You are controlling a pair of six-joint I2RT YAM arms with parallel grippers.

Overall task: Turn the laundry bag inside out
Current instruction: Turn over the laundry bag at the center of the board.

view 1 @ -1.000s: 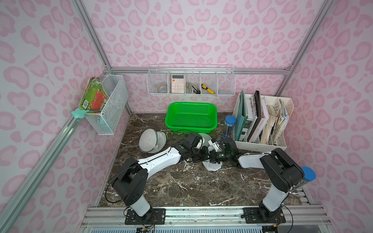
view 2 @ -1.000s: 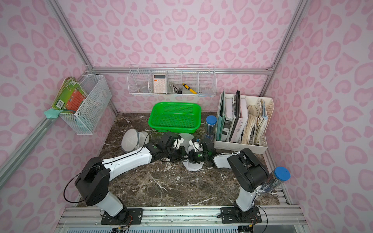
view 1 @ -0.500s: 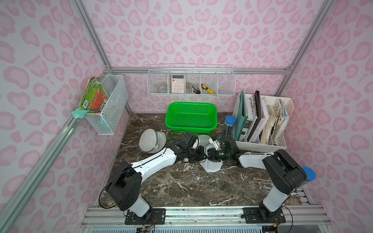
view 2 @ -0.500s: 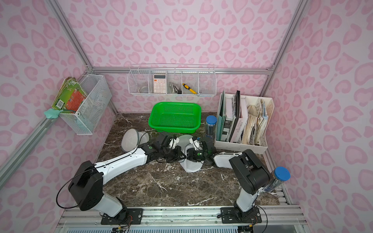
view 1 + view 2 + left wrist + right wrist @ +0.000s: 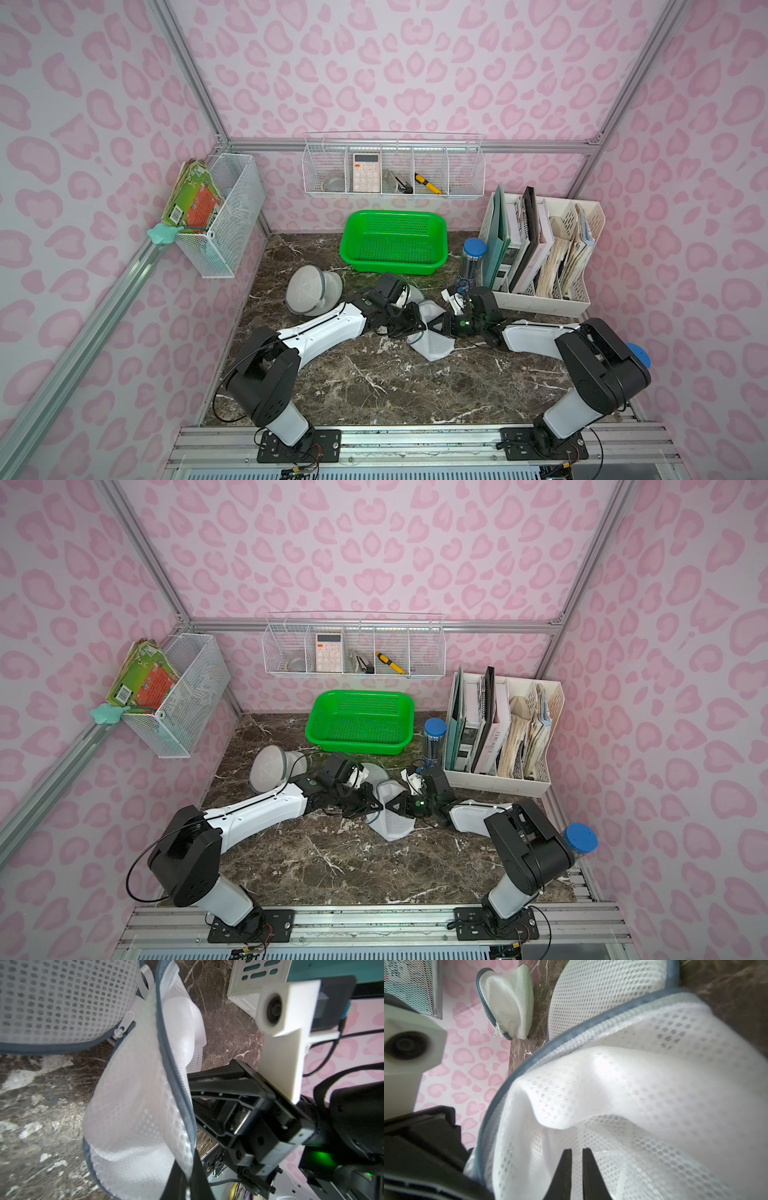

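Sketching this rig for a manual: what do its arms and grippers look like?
Left arm and right arm match: glossy white links between bulky black joints, a green light near each wrist. A thin black cable loops beside the left shoulder. Left gripper and right gripper: slim black tapered fingers, white camera blocks.

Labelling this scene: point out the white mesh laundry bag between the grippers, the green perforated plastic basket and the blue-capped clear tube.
laundry bag (image 5: 432, 347): in a top view, lower mesh panel.
green basket (image 5: 390, 266): in a top view, front wall.
blue-capped tube (image 5: 474, 247): in a top view, cap.
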